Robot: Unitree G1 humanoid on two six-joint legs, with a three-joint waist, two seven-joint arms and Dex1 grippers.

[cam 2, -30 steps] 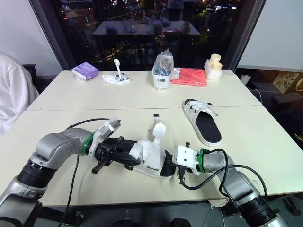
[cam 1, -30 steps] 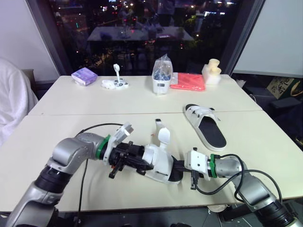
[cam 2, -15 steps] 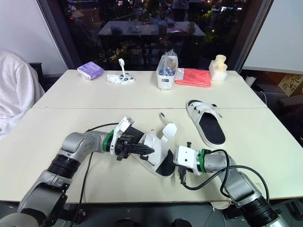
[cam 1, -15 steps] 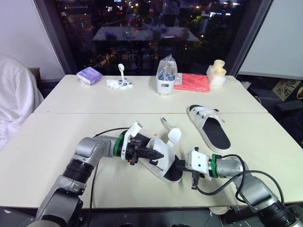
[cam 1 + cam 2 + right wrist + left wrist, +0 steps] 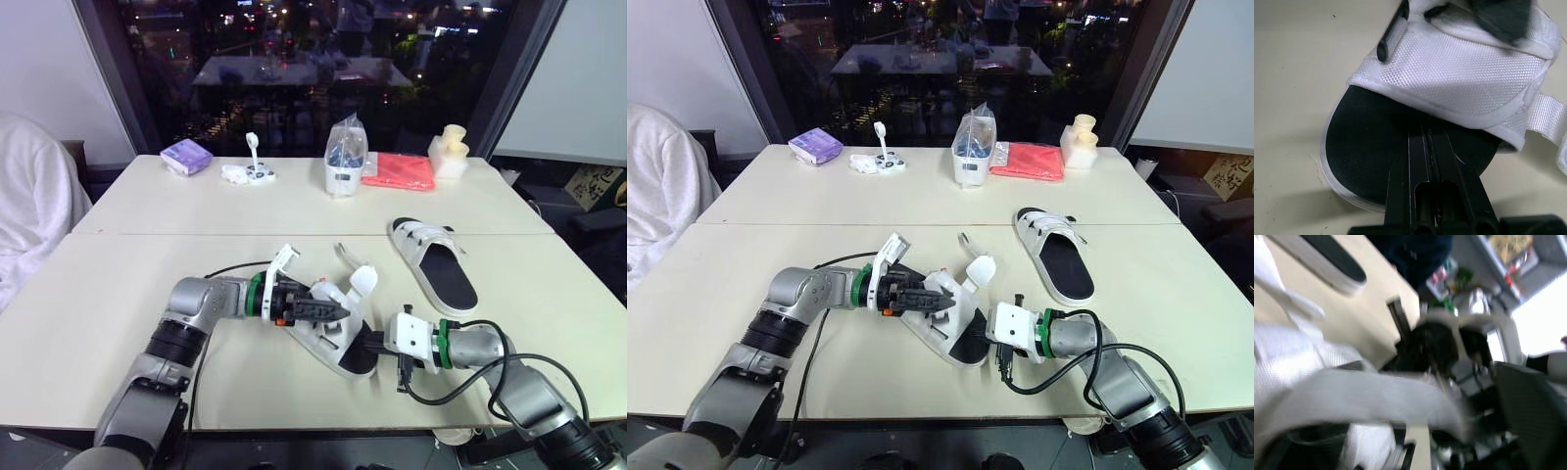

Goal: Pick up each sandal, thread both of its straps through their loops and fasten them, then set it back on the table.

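Right wrist view, sandal (image 5: 1464, 73) cropped, strap (image 5: 1547, 115) end cut

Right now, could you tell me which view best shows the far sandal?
Left eye view: the far sandal lies whole, footbed up. The right eye view matches; the left wrist view catches a blurred part.

The left gripper (image 5: 331, 311) is over the near sandal's (image 5: 338, 338) white upper, its grip unreadable, and its wrist view is smeared by blur. At that sandal's toe, the right gripper's (image 5: 1425, 136) tip slips out of sight under the white upper, and the side strap (image 5: 1550, 120) is cropped.
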